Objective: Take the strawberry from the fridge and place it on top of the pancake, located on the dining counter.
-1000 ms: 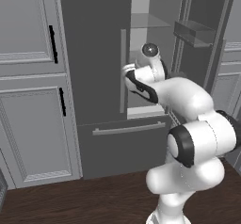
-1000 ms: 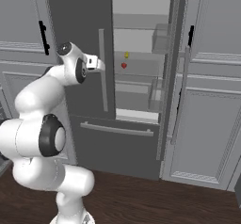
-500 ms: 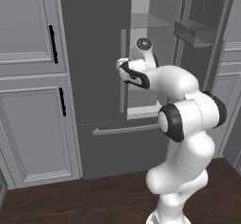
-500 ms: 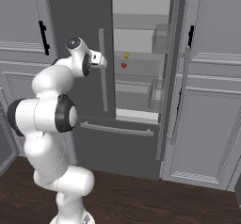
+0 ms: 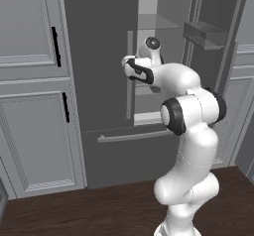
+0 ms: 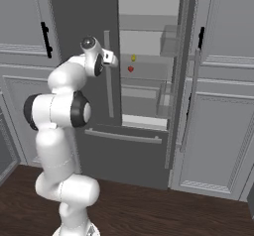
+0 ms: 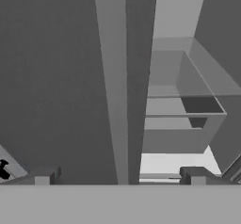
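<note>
We face the fridge, tall and dark grey, with its right door swung open onto a pale shelved interior and its left door closed. Light grey cabinets flank it on both sides, and a dark wood floor runs below. A bottom drawer with a silver bar sits under the doors.

Our arm rises in front and bends toward the closed left door, so the hand sits close to that door's long silver handle, up near its top.

The gripper stands open: in the hand view its two finger tips are set wide apart at the bottom, and the handle runs as a tall bar between them, not touched by either. It holds nothing. In the base views the fingers are too small to judge.

The right base view looks into the open side and shows the strawberry, a tiny red dot on a middle shelf, with a small yellow item just above it. The berry lies just to the right of the hand. The left base view gives us a door bin on the open right door. The hand view gives us the shelves to the right of the handle.
</note>
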Available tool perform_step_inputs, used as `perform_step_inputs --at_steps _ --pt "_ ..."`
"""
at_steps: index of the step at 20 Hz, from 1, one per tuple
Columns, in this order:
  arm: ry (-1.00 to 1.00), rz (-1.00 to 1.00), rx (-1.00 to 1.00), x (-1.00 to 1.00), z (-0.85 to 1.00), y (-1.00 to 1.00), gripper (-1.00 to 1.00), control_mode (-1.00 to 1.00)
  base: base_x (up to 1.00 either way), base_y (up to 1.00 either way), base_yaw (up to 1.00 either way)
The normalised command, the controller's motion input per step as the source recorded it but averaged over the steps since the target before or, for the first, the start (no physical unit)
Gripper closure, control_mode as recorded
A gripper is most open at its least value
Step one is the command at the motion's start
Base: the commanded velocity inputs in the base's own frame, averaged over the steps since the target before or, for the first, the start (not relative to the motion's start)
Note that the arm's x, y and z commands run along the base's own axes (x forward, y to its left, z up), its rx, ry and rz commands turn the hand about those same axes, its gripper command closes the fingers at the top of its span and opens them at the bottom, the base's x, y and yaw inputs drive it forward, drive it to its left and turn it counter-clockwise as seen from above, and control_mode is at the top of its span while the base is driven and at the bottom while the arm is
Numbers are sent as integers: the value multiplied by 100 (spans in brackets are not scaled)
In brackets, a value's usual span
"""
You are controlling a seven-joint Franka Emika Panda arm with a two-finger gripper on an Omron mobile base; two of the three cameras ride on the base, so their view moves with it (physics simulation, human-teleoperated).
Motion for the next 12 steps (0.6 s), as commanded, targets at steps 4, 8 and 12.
perform_step_inputs --at_steps 4,8,12 --pt "-6 0 -2 46 -2 9 -100 -100 0 0 0" --pt "0 -1 -2 51 -6 2 -100 -100 0 0 0" --pt "0 -5 -3 58 -1 8 -100 -100 0 0 0"
